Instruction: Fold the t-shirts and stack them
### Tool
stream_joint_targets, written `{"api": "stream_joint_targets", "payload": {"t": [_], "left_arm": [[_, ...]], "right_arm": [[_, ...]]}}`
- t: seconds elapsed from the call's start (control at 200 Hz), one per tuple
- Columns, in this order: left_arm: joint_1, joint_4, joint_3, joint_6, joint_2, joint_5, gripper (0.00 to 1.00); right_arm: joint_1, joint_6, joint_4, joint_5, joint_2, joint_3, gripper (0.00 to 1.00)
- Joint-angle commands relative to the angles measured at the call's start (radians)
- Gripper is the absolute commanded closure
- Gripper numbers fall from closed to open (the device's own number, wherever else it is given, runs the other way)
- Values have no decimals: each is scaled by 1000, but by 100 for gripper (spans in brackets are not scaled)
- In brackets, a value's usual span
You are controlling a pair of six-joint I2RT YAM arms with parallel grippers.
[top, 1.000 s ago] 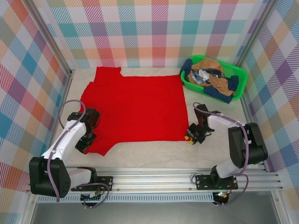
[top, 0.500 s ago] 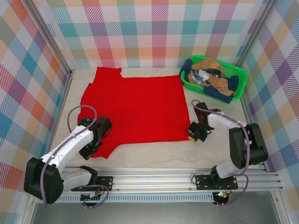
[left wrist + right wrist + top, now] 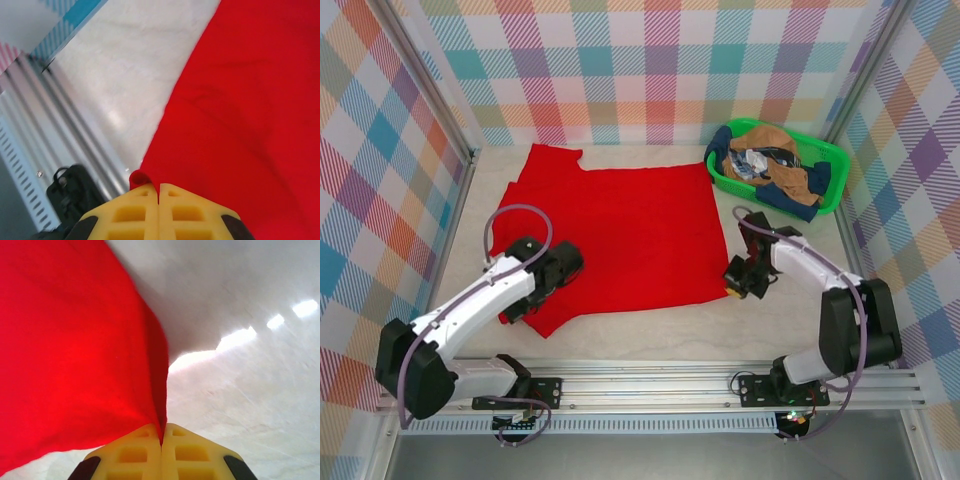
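Left end effector (image 3: 159,192) & right end effector (image 3: 161,437) both pinched shut on red t-shirt (image 3: 620,230) edge — thin bites, esp. left; cloth could slip mid-fold — crooked fold on counter (image 3: 650,330)

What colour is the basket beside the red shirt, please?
The basket is bright green, seen best in the top external view.

Nothing here can be read: no lettering, label, brand or number shows on the red shirt (image 3: 620,230), the basket (image 3: 718,170) or the plaid walls (image 3: 660,70).
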Motion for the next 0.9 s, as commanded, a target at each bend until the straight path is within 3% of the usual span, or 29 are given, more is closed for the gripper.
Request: {"api": "stream_joint_targets", "payload": {"t": [0.0, 0.125, 0.315, 0.525, 0.895], "left_arm": [[91, 154, 66, 216, 60, -48, 100], [201, 286, 146, 395, 161, -4, 100], [279, 397, 277, 584, 263, -13, 100], [364, 466, 393, 695, 365, -6, 100], [407, 517, 497, 796, 472, -24, 100]], "right_arm": [[-23, -40, 0, -11, 66, 103, 100], [-47, -61, -15, -34, 162, 222, 100], [-55, -66, -31, -45, 259, 352, 100], [-60, -53, -45, -25, 310, 408, 100], [-85, -34, -59, 11, 354, 457, 100]]}}
